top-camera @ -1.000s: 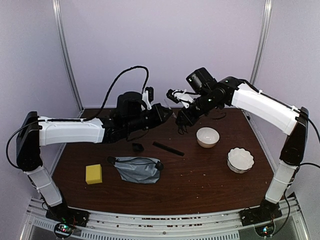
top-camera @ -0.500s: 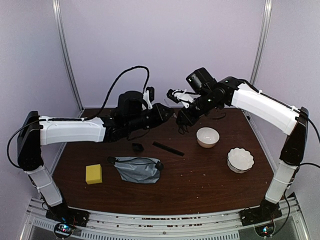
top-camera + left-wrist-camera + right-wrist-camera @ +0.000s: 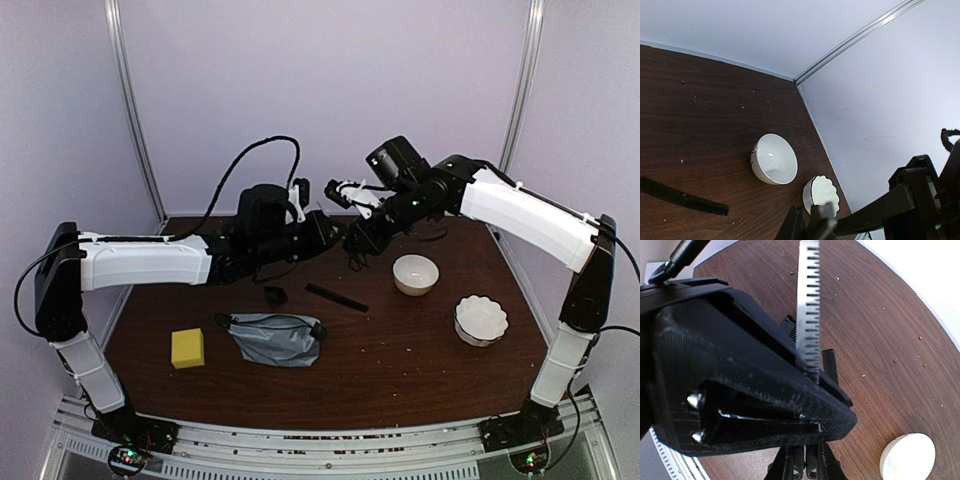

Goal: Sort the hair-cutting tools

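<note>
Brown wooden bench (image 3: pixel 420 370) seen from above, with the left arm (image 3: pixel 140 262) and the right arm (image 3: pixel 520 215), both white and black, reaching over it from the near edge. We place everything by the grey zip pouch (image 3: pixel 275 338), which lies near the front. Just left of the pouch sits a yellow sponge (image 3: pixel 187 347). Just behind the pouch lies a tiny black attachment (image 3: pixel 275 294), and behind the pouch's right end a slim black comb (image 3: pixel 336 297) lies flat at a slant. Well to the right of the pouch stands a scalloped white bowl (image 3: pixel 481 319). A plain white bowl (image 3: pixel 415 274) also stands right of the pouch, but farther back, beyond the comb.

Farther back again, in the air behind the pouch, the two arms meet. The right pincer (image 3: pixel 356 240) tilts downward there. Its wrist view shows it drawn nearly closed, pinching the scissors (image 3: pixel 807 305), whose toothed steel blade rises past the black shell of the left arm. The left pincer (image 3: pixel 335 230) is just beside the right one; we cannot tell whether it is spread or pressed together, nor whether the two touch. Pale lilac walls (image 3: pixel 330 80) stand behind the pouch, farthest of all.
</note>
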You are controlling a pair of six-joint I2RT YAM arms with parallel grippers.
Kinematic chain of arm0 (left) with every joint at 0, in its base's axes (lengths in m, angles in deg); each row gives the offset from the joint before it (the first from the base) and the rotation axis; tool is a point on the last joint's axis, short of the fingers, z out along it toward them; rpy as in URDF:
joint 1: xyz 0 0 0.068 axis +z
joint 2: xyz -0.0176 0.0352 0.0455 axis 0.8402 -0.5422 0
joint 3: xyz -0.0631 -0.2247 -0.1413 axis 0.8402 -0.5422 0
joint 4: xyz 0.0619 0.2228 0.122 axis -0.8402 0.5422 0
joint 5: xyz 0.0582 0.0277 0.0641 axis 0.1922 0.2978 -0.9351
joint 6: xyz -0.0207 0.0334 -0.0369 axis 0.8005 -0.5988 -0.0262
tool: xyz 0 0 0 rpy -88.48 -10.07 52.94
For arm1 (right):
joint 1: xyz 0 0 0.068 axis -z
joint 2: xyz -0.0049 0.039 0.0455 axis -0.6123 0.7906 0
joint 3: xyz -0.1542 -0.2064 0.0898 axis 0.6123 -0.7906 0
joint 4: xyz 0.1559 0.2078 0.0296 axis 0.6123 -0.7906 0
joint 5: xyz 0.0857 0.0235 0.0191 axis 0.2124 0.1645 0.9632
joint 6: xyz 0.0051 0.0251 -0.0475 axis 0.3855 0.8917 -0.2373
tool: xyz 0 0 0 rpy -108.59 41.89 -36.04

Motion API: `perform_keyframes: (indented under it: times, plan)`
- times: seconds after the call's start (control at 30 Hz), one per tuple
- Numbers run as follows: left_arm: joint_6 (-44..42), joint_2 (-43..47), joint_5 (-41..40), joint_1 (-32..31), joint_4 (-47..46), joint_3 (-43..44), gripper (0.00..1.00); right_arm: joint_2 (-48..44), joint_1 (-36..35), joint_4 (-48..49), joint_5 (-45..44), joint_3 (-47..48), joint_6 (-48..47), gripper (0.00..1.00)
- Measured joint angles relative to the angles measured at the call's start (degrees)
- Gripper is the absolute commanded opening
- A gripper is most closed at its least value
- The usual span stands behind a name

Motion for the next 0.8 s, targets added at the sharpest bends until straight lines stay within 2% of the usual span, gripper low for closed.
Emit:
perform_keyframes:
  times: [0.07,0.1,0.13,0.2,0.23,0.33,0.47,0.63,0.8]
  plan:
    - [0.0,0.0,0.0,0.0,-0.1,0.0,0.00,0.0,0.0,0.1,0.2,-0.1,0.0,0.02]
    - [-0.2,0.0,-0.2,0.0,0.0,0.0,0.00,0.0,0.0,0.1,0.2,-0.1,0.0,0.04]
    - [-0.2,0.0,-0.3,0.0,0.0,-0.1,0.00,0.0,0.0,0.1,0.2,-0.2,0.0,0.10]
    - [-0.2,0.0,-0.5,0.0,0.0,-0.3,0.00,0.0,0.0,0.2,0.3,-0.2,0.0,0.33]
    - [-0.3,0.0,-0.5,0.0,-0.1,-0.4,0.00,0.1,0.0,0.2,0.4,-0.3,-0.2,0.40]
    - [-2.7,0.7,-0.8,0.0,0.3,-1.0,0.00,0.1,0.6,-0.1,2.6,-0.3,-0.3,0.52]
    - [-12.6,5.6,-0.6,0.0,4.9,-3.6,0.00,-1.7,2.2,1.7,7.2,-2.8,0.5,0.55]
    - [-28.2,19.1,-0.8,0.0,12.8,-8.5,0.00,-6.6,4.2,5.5,15.1,-12.9,2.5,0.53]
    - [-42.8,30.6,2.5,0.0,22.2,-12.0,0.00,-5.7,4.4,12.9,25.9,-25.2,7.8,0.49]
